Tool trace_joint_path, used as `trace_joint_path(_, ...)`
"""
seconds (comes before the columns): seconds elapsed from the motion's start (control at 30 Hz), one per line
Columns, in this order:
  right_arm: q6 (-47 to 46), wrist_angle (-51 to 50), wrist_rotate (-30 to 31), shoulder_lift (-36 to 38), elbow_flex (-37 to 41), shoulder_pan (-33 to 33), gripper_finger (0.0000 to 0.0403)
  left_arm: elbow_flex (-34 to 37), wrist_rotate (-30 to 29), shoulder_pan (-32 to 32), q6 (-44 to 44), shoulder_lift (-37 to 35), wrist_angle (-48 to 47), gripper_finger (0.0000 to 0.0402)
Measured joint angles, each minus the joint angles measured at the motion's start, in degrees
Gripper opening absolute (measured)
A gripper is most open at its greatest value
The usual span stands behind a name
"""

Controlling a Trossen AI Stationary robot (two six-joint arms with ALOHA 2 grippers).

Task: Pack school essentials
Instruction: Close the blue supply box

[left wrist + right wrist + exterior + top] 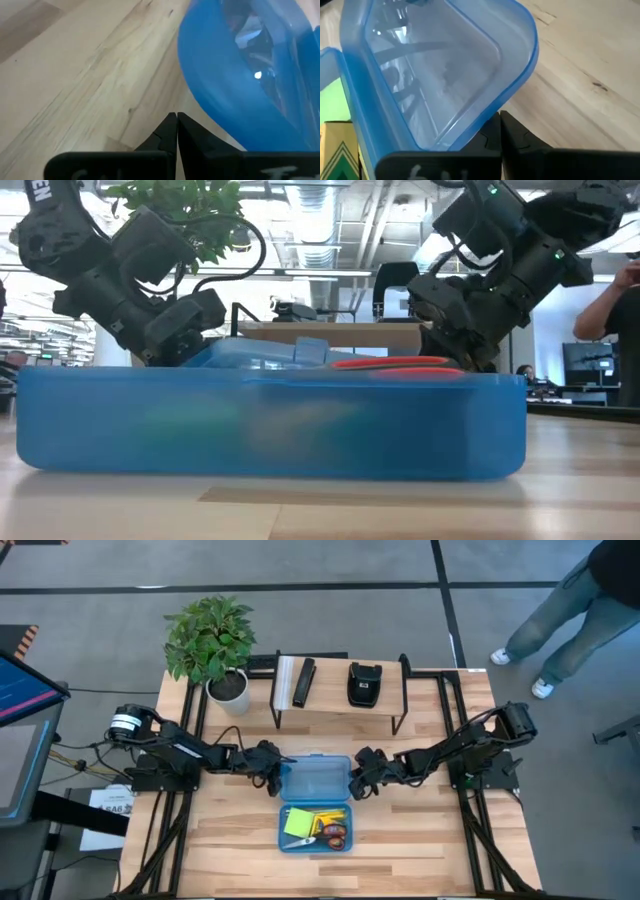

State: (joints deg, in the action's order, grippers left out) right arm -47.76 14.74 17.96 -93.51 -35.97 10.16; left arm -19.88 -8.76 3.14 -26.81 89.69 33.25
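An open blue plastic pencil box lies mid-table. Its base is nearer and holds the lime-green sticky-note pad, the yellow-green crayon box and the red-handled scissors. The hinged lid lies open on the far side, hollow side up. My left gripper is shut beside the lid's left corner. My right gripper is shut at the lid's right corner. Pencils and eraser cannot be made out. My left gripper: its shut fingertips sit close beside the lid's rounded left corner, coming slanted down from the table's left; whether they touch it cannot be told. My right gripper: its shut fingers lie against the lid's right rim near the corner, coming low from the table's right; the rim overlaps them.
A potted plant stands at the far left. A black-framed shelf at the far edge carries a black pouch and a black bar with a white pad. A person stands beyond the far right corner. Bare wood lies either side of the box.
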Motion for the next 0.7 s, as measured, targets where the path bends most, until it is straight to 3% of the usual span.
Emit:
trace_joint_path(0.37,2.2,-6.7,0.0,-0.1,-4.6,0.7,0.0008,-0.1,-0.1,0.2,2.4,-7.6,-1.7,0.0)
trace_joint_path(0.7,4.6,-7.1,0.4,-0.1,-7.0,0.7,0.0008,-0.3,-1.8,0.2,3.8,-16.4,-11.9,0.0)
